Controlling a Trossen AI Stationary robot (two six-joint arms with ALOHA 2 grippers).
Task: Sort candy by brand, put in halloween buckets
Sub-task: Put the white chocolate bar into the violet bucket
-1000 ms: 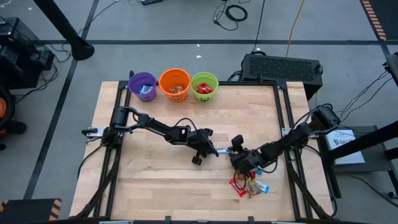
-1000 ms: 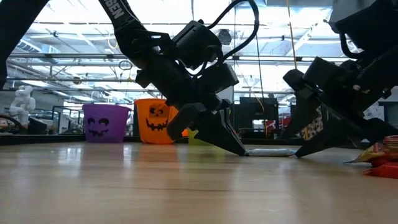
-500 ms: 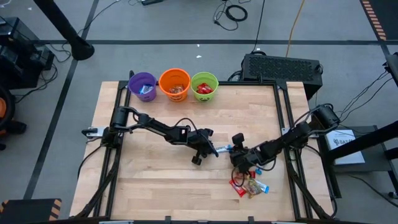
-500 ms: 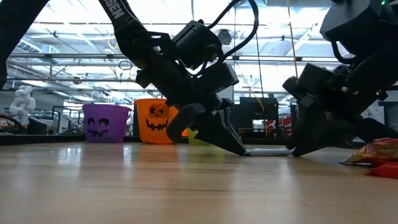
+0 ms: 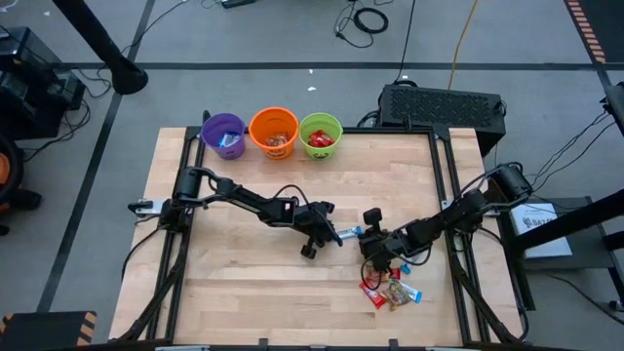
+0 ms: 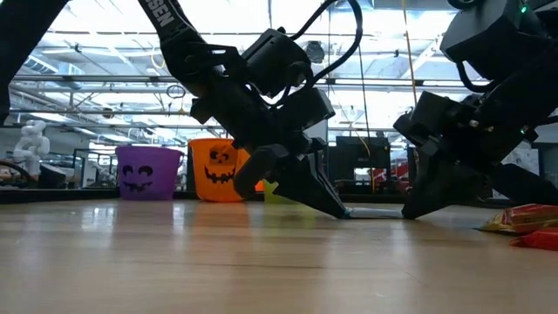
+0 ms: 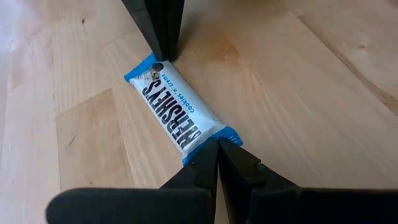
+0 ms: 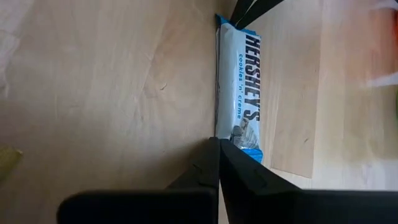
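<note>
Centrally, lower middle of the high view: one white-and-blue Hershey's candy bar flat on the table. Left gripper pinched closed on one end of it; right gripper closed at the opposite end. Candy pile lower right; three buckets upper left.

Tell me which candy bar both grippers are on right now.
The white-and-blue Hershey's bar, lying alone mid-table: left gripper pinches one end, right gripper the other. The remaining candy sits piled nearer the table's front edge.
</note>
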